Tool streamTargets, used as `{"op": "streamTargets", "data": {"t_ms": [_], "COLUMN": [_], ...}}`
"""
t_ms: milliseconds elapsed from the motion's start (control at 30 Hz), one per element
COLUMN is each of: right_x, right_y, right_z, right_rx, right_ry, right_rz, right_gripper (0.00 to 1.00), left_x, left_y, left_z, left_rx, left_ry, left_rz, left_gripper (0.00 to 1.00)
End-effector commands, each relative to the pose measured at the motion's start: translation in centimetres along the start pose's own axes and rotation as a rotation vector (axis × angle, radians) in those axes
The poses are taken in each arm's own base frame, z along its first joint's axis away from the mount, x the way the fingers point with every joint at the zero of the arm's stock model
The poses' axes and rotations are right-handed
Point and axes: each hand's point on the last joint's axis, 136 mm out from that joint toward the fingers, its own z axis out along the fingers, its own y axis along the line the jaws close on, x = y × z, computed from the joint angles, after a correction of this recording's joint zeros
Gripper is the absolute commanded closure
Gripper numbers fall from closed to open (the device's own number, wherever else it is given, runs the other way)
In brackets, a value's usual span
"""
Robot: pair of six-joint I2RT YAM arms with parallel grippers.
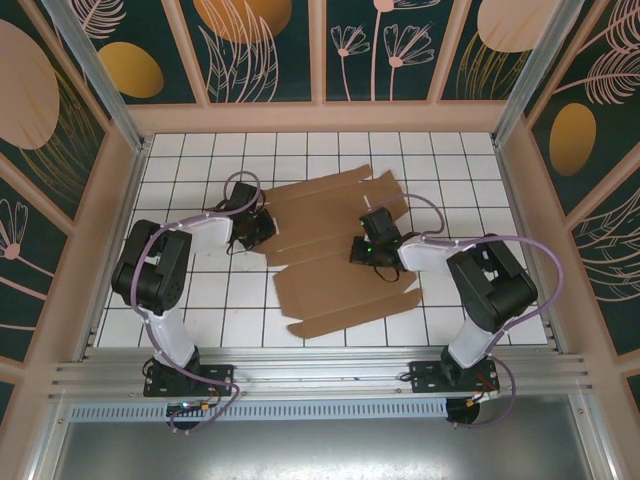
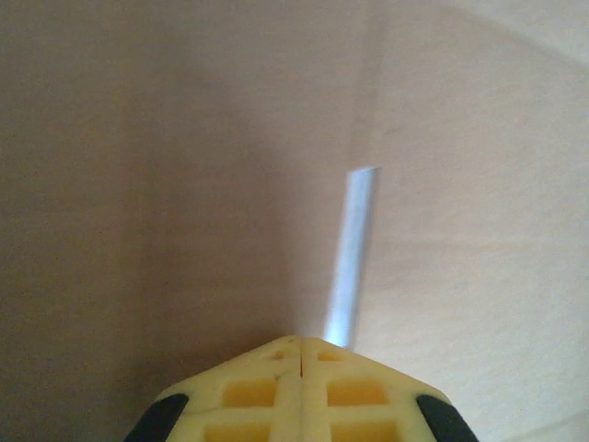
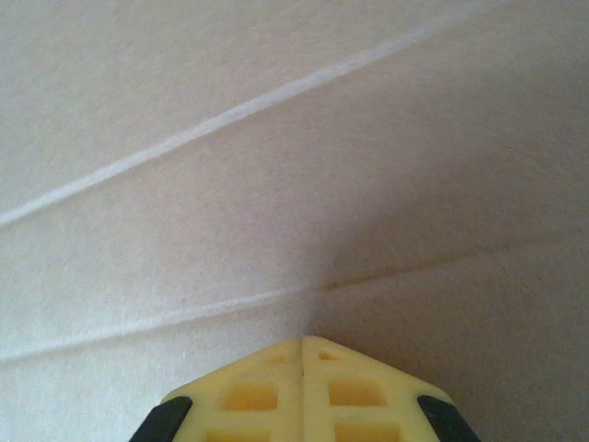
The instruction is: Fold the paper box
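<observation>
Top external view: the paper box (image 1: 322, 290) is lying as a flat brown die-cut sheet in the middle of the white tiled table (image 1: 200, 290), turned a bit so its edges are running diagonal to the grid lines. Its notched flap edges are pointing toward the far wall and toward the near rail (image 1: 320, 375). Bare tiles are showing on all 4 sides of it, with the widest open strip along the left.

The left gripper (image 1: 258, 228) is sitting right at the sheet's left edge, and the right gripper (image 1: 372, 248) is sitting over the cardboard, right of its middle. The 2 arms are staying well apart, with a wide stretch of sheet between them.

On the left wrist cam, the left gripper (image 2: 299, 345) is pressing its 2 yellow tips flush together with nothing visible between them, and a narrow pale slit (image 2: 352, 253) is running away from the tips through the cardboard.

On the right wrist cam, the right gripper (image 3: 302, 343) is also clamping tip to tip on nothing, pointing at plain cardboard where a pale crease line (image 3: 230, 115) is crossing on a slant.
</observation>
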Motion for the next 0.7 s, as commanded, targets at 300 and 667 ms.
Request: {"op": "streamTargets", "data": {"t_ms": [300,667], "right_x": [-3.9,-18.9], "right_y": [2.5,-7.3], "right_z": [-5.4,-6.6], "right_rx": [-0.250,-0.071], "right_ry": [-0.012,-0.165], "right_rz": [0.123,0.065], "right_gripper": [0.73,0.34], "left_x": [-5.1,1.4], "left_y": [-4.6,-4.9], "left_z": [-3.0,0.7], "left_rx": [0.072,0.132], "left_ry": [-0.080,0.092], "left_rz": [0.142,0.146], "left_gripper": [1.00,1.00]}}
